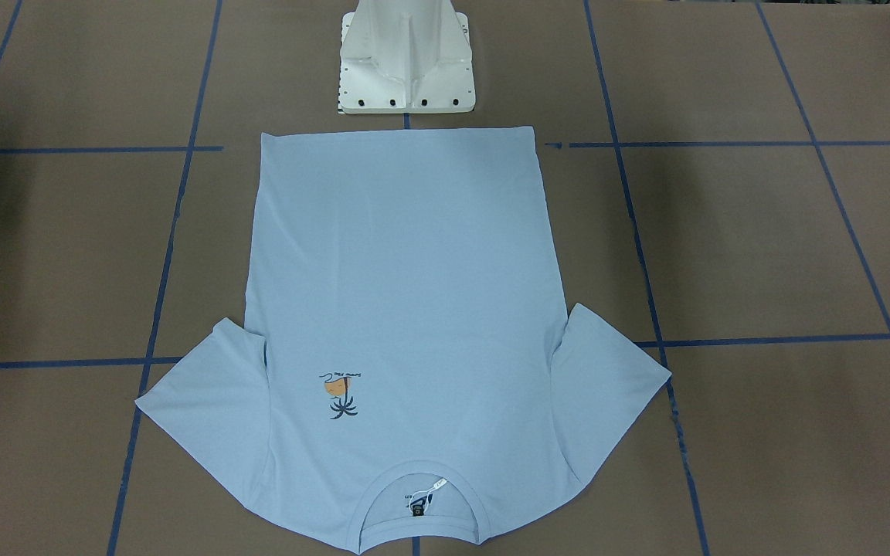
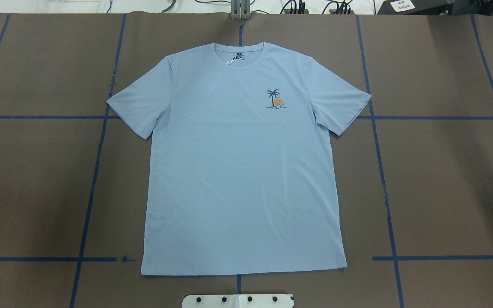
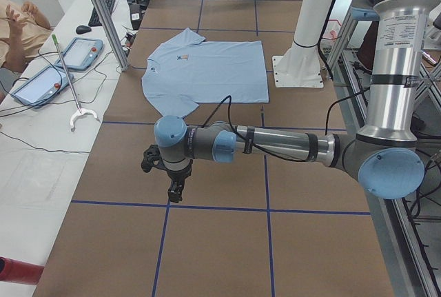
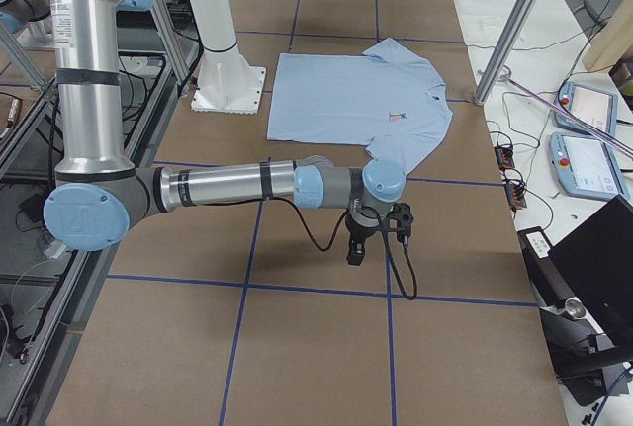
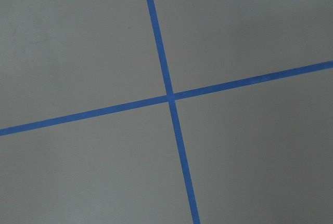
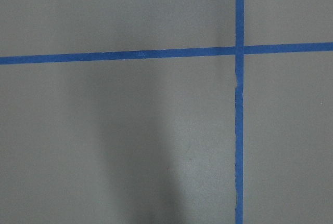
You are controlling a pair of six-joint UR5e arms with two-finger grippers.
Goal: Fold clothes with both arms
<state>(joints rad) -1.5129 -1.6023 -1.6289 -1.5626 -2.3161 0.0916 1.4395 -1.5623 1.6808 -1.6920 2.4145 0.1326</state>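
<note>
The light blue T-shirt [image 1: 406, 309] lies flat and unfolded, print side up, in the middle of the brown table, both sleeves spread [image 2: 242, 171]. Its collar points away from the robot's base. My left arm reaches out low over bare table well to the left of the shirt. Its gripper [image 3: 176, 192] points down, and I cannot tell whether it is open or shut. My right arm does the same on the other side, with its gripper [image 4: 354, 253] also pointing down and its state unclear. Both wrist views hold only table and blue tape [image 5: 169, 98].
The white pedestal base [image 1: 406, 62] stands just behind the shirt's hem. Blue tape lines [image 2: 383, 171] grid the table. Beyond the table's far edge a white bench carries tablet-like pendants [image 3: 83, 52] and a long grabber stick [image 3: 69, 83]. A person's hand [image 3: 14, 18] shows there.
</note>
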